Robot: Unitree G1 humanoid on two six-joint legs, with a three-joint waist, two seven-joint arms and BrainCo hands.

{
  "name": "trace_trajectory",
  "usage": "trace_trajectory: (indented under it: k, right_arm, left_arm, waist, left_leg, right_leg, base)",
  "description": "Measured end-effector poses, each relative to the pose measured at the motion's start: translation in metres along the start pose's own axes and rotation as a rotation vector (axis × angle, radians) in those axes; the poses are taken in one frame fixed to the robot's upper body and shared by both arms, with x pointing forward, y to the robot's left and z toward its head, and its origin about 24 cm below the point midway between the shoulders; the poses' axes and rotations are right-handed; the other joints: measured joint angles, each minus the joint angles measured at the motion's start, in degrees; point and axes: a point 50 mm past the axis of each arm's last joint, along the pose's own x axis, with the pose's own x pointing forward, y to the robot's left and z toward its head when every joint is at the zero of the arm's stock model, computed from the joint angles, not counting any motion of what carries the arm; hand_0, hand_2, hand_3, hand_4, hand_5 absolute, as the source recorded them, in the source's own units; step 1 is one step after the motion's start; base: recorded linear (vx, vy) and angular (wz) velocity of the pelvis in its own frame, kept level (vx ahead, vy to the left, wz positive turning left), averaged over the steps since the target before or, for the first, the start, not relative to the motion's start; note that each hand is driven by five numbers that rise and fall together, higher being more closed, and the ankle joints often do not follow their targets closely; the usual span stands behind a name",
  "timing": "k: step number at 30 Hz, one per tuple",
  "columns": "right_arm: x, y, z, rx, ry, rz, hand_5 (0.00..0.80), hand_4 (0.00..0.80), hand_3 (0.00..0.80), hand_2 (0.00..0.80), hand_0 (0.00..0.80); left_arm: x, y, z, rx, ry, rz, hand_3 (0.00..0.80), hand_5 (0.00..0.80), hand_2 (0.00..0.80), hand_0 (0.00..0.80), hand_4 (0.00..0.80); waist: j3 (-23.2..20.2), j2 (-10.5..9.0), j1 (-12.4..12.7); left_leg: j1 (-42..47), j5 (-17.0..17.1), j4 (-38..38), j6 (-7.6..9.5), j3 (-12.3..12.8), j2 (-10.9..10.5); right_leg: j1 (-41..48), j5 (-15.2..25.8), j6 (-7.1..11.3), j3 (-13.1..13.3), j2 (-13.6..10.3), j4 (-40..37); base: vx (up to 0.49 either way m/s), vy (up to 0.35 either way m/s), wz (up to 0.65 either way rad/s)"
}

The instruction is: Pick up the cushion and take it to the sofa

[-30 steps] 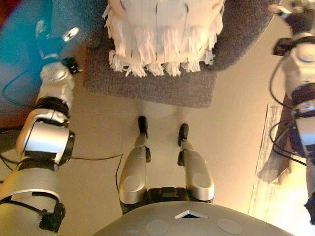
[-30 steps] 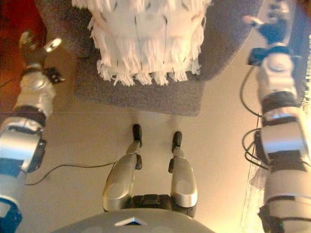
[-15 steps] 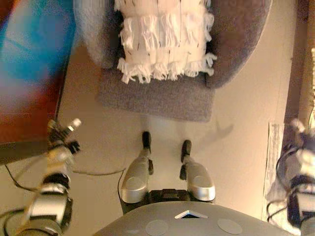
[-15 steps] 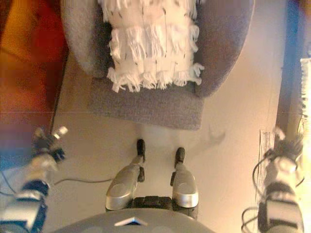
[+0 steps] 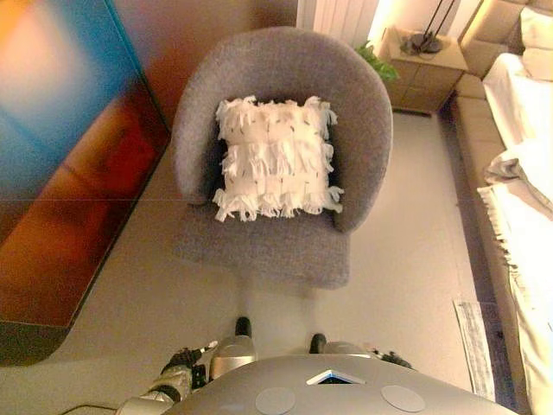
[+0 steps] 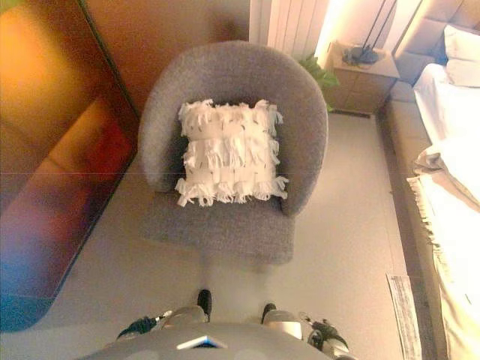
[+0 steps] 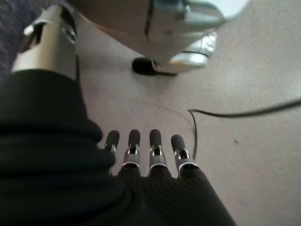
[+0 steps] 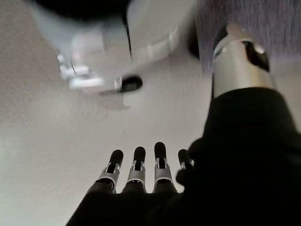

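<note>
A white fringed cushion (image 5: pixel 275 160) lies on the seat of a grey round armchair (image 5: pixel 276 249), leaning against its back. A beige sofa (image 5: pixel 484 147) with a white throw (image 5: pixel 527 199) runs along the right side. My left hand (image 5: pixel 177 372) hangs low by my body, well short of the chair; its wrist view (image 7: pixel 141 153) shows straight fingers over bare floor, holding nothing. My right hand (image 6: pixel 328 332) hangs low on the other side; its wrist view (image 8: pixel 136 172) shows it open and empty too.
A wooden side table (image 5: pixel 425 62) with a lamp base stands behind the chair at the right, a green plant (image 5: pixel 378 62) beside it. A large glossy reddish panel (image 5: pixel 78 173) fills the left. A pale mat edge (image 5: pixel 475 337) lies by the sofa.
The camera has pulled back, so the whole chair and part of the sofa now show. Both arms have dropped from beside the chair to low by my body. The cushion stays on the chair.
</note>
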Motion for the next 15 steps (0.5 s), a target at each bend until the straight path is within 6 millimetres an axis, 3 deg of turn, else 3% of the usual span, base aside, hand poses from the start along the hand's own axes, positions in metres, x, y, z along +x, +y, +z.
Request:
trace_trajectory:
  k: [3,15]
  right_arm:
    - [0.0008,0.0028,0.0122,-0.131,-0.04,0.021,0.0,0.0,0.0,0.0,0.0]
    - [0.0007,0.0003,0.0077,-0.125,-0.009,0.056,0.0,0.0,0.0,0.0,0.0]
  left_arm:
    - [0.0,-0.003,0.0064,0.063,-0.012,-0.017,0.0,0.0,0.0,0.0,0.0]
    - [-0.0001,-0.0039,0.0015,0.068,0.042,-0.037,0.0,0.0,0.0,0.0,0.0]
  waist:
    - [-0.8,0.04,0.0]
    - [-1.6,0.76,0.0]
  left_leg:
    - [0.7,0.0,0.0,0.02,0.0,0.2]
    - [2.0,-0.2,0.0,-0.25,-0.2,0.6]
  right_leg:
    - [0.3,0.0,-0.05,0.0,0.2,0.0]
    - [1.9,-0.3,-0.52,-0.1,0.7,0.0]
  base:
    - [0.0,0.0,0.0]
    - [0.017,-0.005,0.0]
